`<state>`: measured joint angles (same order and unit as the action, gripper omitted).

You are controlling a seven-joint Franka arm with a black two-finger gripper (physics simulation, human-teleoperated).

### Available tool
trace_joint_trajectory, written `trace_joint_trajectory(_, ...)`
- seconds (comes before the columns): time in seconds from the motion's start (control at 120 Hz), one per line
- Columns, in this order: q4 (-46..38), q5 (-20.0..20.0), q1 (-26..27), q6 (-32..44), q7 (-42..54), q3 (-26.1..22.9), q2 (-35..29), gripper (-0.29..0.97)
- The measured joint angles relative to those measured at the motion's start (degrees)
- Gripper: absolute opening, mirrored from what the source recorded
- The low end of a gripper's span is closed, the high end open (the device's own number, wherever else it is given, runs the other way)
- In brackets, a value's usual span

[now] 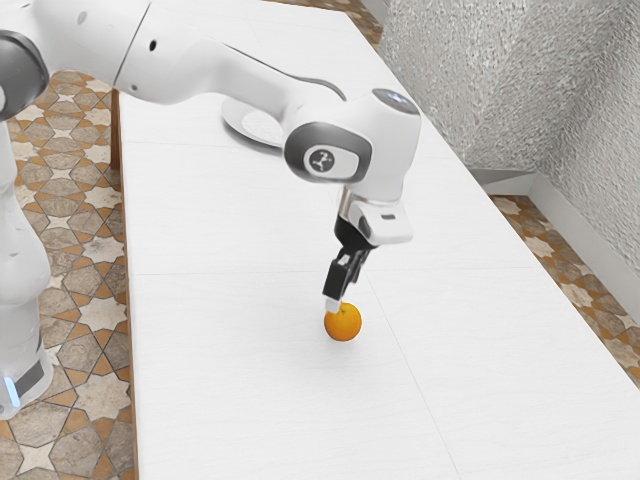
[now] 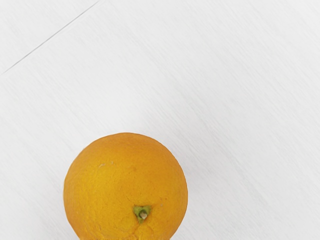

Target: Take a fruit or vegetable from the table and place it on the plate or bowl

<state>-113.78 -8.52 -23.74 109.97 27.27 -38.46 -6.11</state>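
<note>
Patterned floor tiles (image 1: 80, 330) and a rough grey wall (image 1: 480, 80) are seen around a long white desk (image 1: 250, 390). One orange (image 1: 343, 323) is lying on the desk, near the middle of the visible surface. It is well apart from the plate (image 1: 248, 128), which is partly covered by the arm at the far end. The end effector (image 1: 333, 302) hangs just above the orange and is pointed down. Its tip is very near to the peel or touching it; which of the two cannot be decided. Whether the end effector is apart or together cannot be told either, because it is seen from the side as one narrow dark shape. The orange is not lifted; it rests on the desk.

In the wrist view the orange (image 2: 126, 187) is seen close under the hand, with its small green stem end turned toward the camera. The fruit is judged to be of moderate weight, firm and not fragile. It is round, however, so it can be rolled away easily if it is pushed from one side only. The hold is best taken across the widest part, from two opposite sides at equal height, with the stem end left free. A hold placed too high is likely to slip off over the curve.
</note>
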Motion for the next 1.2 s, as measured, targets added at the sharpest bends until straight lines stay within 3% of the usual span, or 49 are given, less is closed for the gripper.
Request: trace_joint_trajectory(1.2,-1.73,0.89,-0.99,7.28,3.21,0.26,7.84,0.68)
